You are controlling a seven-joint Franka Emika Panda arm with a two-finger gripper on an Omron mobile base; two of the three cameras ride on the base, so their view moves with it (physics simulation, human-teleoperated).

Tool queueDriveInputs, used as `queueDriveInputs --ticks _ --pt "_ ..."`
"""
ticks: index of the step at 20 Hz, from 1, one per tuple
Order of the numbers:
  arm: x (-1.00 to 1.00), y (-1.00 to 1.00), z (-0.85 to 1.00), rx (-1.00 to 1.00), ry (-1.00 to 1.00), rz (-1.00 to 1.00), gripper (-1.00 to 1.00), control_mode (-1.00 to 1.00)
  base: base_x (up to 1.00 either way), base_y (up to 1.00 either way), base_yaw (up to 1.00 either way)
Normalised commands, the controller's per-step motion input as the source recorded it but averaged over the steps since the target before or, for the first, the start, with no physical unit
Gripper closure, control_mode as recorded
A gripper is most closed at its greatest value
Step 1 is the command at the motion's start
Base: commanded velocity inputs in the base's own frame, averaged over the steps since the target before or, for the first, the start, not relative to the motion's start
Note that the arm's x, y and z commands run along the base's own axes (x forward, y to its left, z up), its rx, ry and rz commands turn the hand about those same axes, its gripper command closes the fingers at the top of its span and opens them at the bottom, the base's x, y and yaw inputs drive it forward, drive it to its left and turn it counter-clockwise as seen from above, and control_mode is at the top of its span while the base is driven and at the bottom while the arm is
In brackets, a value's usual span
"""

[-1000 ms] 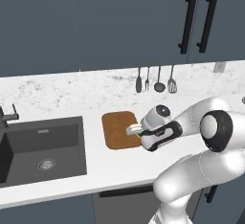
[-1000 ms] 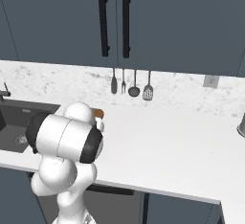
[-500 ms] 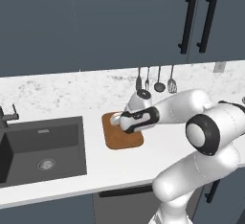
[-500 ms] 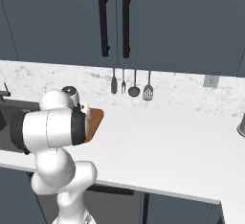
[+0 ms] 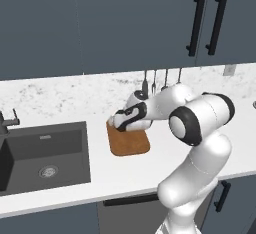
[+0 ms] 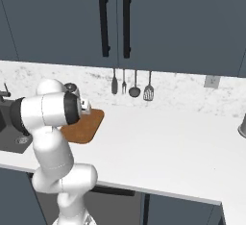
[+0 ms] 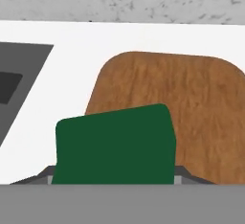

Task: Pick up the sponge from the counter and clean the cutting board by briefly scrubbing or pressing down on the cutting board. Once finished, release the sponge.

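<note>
The brown wooden cutting board [image 5: 131, 143] lies on the white counter [image 5: 165, 165], just right of the sink. My gripper [image 5: 119, 123] hangs over the board's rear left corner, shut on the sponge. In the hand view the sponge's dark green face [image 7: 114, 145] sits between the fingers of the gripper [image 7: 115, 179] and covers the near left part of the cutting board [image 7: 191, 103]. Whether the sponge touches the wood I cannot tell. From the right, my own arm hides the hand, and the cutting board [image 6: 85, 127] shows partly behind it.
A dark grey sink basin [image 5: 45, 153] with a faucet [image 5: 7, 122] lies left of the board. Several utensils [image 5: 155, 80] hang on the backsplash behind it. A grey pot [image 6: 242, 125] stands at the far right. Open counter [image 6: 168, 142] stretches right of the board.
The arm has swung left and toward the backsplash with the sponge, from the board's right edge to over its rear left corner. The board has stayed put.
</note>
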Motion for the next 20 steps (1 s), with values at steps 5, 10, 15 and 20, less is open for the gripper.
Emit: queueDriveInputs --ticks 5,10,15,20 --pt "0.38 0.21 -0.2 0.0 0.0 0.0 1.0 -1.0 0.0 0.0 0.0" --pt "0.28 0.43 -0.22 0.0 0.0 0.0 1.0 -1.0 0.0 0.0 0.0" --pt "0.01 0.29 -0.49 0.0 0.0 0.0 1.0 -1.0 0.0 0.0 0.0" --pt "-0.02 0.23 -0.67 0.0 0.02 0.0 1.0 -1.0 0.0 0.0 0.0"
